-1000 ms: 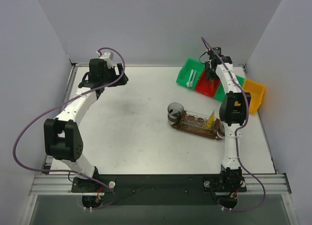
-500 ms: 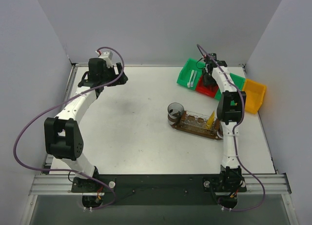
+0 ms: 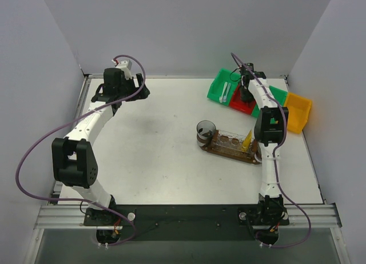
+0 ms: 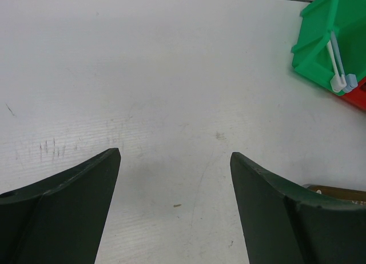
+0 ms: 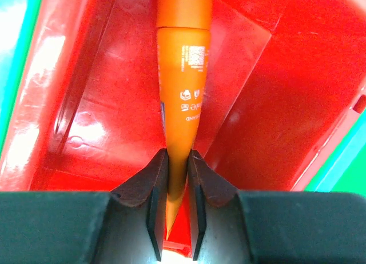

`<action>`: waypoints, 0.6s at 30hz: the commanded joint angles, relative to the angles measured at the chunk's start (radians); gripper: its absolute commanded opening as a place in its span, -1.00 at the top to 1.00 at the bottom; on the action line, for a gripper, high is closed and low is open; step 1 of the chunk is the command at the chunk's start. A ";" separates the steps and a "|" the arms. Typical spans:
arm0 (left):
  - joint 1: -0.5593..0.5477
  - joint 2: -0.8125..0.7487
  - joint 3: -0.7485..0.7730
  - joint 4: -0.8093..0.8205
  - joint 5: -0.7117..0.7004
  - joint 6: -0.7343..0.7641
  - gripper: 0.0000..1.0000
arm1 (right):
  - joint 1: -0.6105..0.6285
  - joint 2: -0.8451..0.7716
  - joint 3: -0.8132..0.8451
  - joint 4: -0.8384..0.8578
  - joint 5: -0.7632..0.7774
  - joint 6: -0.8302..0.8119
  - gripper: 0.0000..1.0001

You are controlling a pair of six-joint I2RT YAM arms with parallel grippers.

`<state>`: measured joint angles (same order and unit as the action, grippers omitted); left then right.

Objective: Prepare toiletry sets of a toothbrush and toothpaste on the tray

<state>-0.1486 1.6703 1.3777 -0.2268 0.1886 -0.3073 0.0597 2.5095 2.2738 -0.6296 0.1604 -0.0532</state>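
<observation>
right gripper (image 5: 177,181) is down in the red bin (image 5: 257,98), upper right of the top view, fingers (image 5: 153,184) clamped on the orange toothpaste tube (image 5: 182,70)

grip is on the thin flat tail, bottom centre of the wrist frame. the fat end points away toward the top edge, so most of the tube sticks out past the fingertips. tube runs dead centre between the pads, roughly in line with them, with the tail tip poking back toward the palm

for the lift: go straight up and clear the bin walls before any sideways move. the hold is on the narrow end, so I'd expect the tube to pivot or slip if it clips a wall. then carry it down-frame to the tray (image 3: 207,147), centre right of the top view, and into one of the clear cups (image 3: 229,139). the rack near the tray's right end already has a yellow tube (image 3: 247,140)

left gripper (image 4: 174,155) has its jaws wide apart, holding nothing, over bare table in the upper left of the top view
</observation>
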 commanded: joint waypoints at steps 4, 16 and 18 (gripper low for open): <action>0.011 -0.006 0.047 0.023 0.015 -0.004 -0.77 | 0.008 -0.067 -0.002 -0.038 0.057 0.029 1.00; 0.017 -0.043 0.046 0.058 0.043 0.030 -0.77 | -0.003 -0.215 -0.008 -0.007 0.022 0.102 1.00; 0.018 -0.052 0.043 0.067 0.048 0.031 -0.77 | -0.006 -0.245 -0.019 0.005 -0.008 0.110 1.00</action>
<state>-0.1398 1.6699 1.3777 -0.2199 0.2050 -0.2989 0.0593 2.4153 2.2631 -0.6399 0.1722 0.0181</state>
